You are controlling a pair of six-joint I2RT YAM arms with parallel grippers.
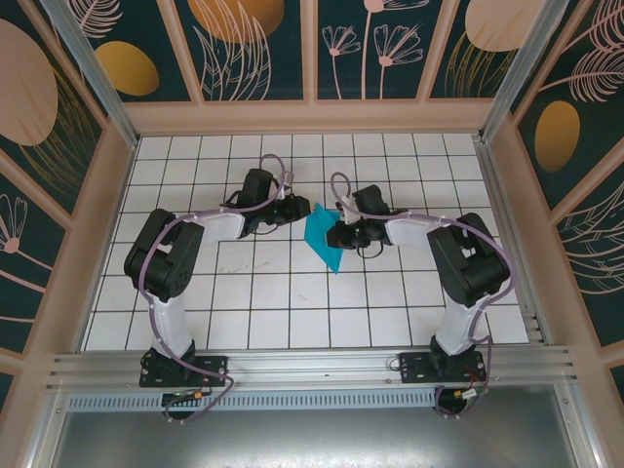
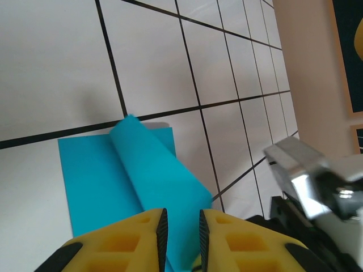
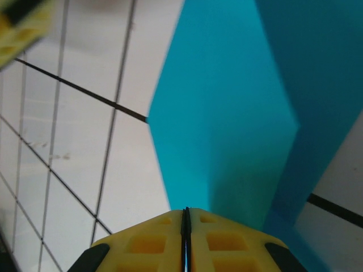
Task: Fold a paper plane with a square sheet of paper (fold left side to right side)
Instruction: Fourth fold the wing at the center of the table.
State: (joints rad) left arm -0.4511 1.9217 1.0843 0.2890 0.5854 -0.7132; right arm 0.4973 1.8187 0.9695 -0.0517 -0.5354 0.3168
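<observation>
Sheet (image 1: pixel 322 239): seemingly 1; end effectors (image 2: pixel 182 218) (image 3: pixel 186 211): 2

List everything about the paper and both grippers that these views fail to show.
Top view: the paper's creases and layers are too small to read.
Left wrist view: the left gripper covers the paper's near end and the bottom edge cuts it off, so a pinch cannot be confirmed.
Right wrist view: the paper runs past the top and right edges; the right gripper hides its near edge.

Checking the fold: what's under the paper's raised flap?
The raised flap arches over the cyan paper's flat lower layer, lying on the tiled table. Anything deeper beneath is covered.
</observation>
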